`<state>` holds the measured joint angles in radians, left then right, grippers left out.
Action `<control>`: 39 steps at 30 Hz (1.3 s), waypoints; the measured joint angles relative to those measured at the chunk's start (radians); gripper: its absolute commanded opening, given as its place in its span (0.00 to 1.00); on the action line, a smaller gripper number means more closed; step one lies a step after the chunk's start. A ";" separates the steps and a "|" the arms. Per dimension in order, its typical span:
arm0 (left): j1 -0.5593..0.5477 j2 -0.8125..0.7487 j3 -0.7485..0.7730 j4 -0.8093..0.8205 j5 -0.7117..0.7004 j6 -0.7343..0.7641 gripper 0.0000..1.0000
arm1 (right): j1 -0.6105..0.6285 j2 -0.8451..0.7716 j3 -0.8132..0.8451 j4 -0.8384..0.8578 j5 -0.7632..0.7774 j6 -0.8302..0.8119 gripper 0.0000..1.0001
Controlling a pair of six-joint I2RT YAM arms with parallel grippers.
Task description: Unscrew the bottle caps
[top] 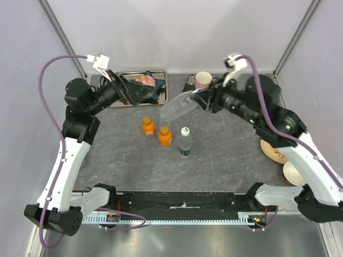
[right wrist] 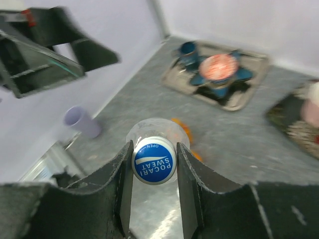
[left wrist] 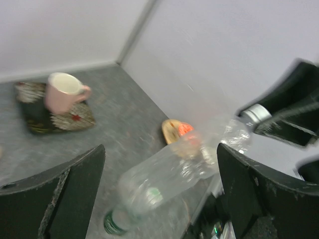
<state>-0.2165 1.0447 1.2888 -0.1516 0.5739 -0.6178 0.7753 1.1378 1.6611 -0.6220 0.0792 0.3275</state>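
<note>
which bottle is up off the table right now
The colourless clear bottle, held tilted in the air by the right gripper at its blue cap; both orange bottles and the green-tinted bottle stand on the table.

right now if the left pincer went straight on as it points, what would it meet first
Probably the clear bottle, tilted ahead of the open left pincer, held at the blue cap by the right pincer; depth unclear.

Glossy clear plastic bottle [top: 177, 108], matt mottled table [top: 225, 160], shiny metal tray [top: 163, 88].
</note>
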 measured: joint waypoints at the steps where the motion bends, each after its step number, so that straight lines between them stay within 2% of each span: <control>1: -0.005 0.008 -0.006 0.023 0.055 -0.002 1.00 | -0.003 0.024 0.006 0.008 -0.050 0.010 0.00; 2: -0.014 0.013 -0.028 0.056 0.127 -0.002 1.00 | -0.008 0.052 0.013 0.016 -0.119 0.026 0.00; 6: -0.044 0.000 -0.110 0.083 0.276 0.010 1.00 | -0.048 0.121 0.013 0.039 -0.366 0.098 0.00; 12: -0.067 -0.042 -0.150 0.050 0.363 0.106 1.00 | -0.108 0.129 -0.001 0.095 -0.585 0.185 0.00; 18: -0.111 -0.075 -0.150 0.047 0.423 0.174 1.00 | -0.114 0.156 -0.006 0.146 -0.693 0.232 0.00; 27: -0.177 -0.072 -0.151 0.028 0.466 0.216 0.99 | -0.115 0.168 -0.068 0.243 -0.737 0.282 0.00; 32: -0.195 -0.063 -0.167 0.025 0.479 0.224 0.79 | -0.115 0.168 -0.073 0.280 -0.738 0.293 0.00; 33: -0.197 -0.060 -0.169 0.024 0.480 0.225 0.72 | -0.115 0.168 -0.074 0.285 -0.738 0.294 0.00; 35: -0.201 -0.052 -0.172 0.019 0.480 0.232 0.65 | -0.115 0.168 -0.076 0.292 -0.741 0.298 0.00; 36: -0.202 -0.048 -0.174 0.018 0.481 0.236 0.56 | -0.115 0.168 -0.077 0.292 -0.742 0.297 0.00; 37: -0.203 -0.047 -0.175 0.018 0.481 0.238 0.53 | -0.115 0.168 -0.079 0.292 -0.742 0.296 0.00; 39: -0.205 -0.045 -0.176 0.014 0.481 0.244 0.49 | -0.116 0.168 -0.084 0.292 -0.742 0.293 0.21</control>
<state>-0.4217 1.0000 1.1126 -0.1371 1.0554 -0.3740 0.6590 1.3056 1.5776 -0.3302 -0.6628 0.6205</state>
